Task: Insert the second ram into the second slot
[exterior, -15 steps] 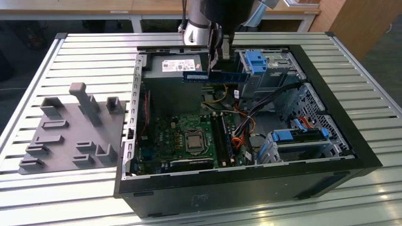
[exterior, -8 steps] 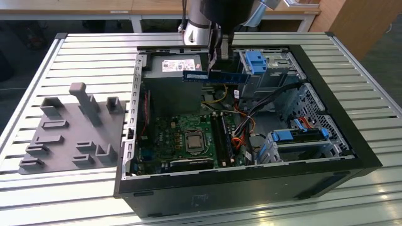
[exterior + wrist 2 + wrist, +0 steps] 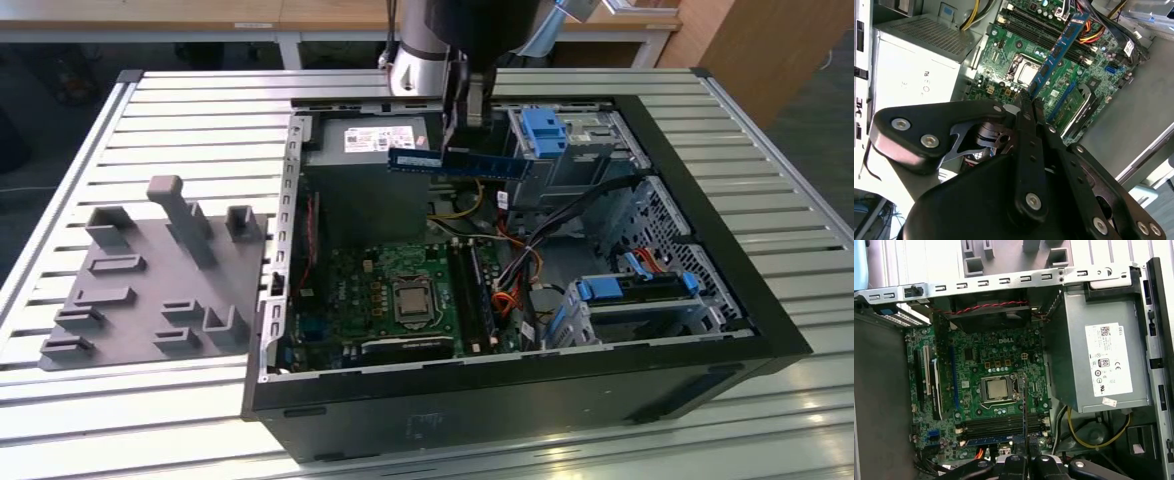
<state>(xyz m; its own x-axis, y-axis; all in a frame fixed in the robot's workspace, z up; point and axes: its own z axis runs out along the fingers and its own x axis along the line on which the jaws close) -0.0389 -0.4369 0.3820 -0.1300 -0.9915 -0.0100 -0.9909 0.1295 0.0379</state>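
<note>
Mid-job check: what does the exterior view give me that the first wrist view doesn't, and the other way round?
Exterior view: the second ram seen broadside, held roughly level above the open case. It also takes in the grey fixture tray on the exterior view's left and the blue drive-bay clips.
First wrist view: the ram seen edge-on, passing over the side of the processor socket and the memory slots.
Both: the end effector shut on the ram, the motherboard and the power supply.
</note>
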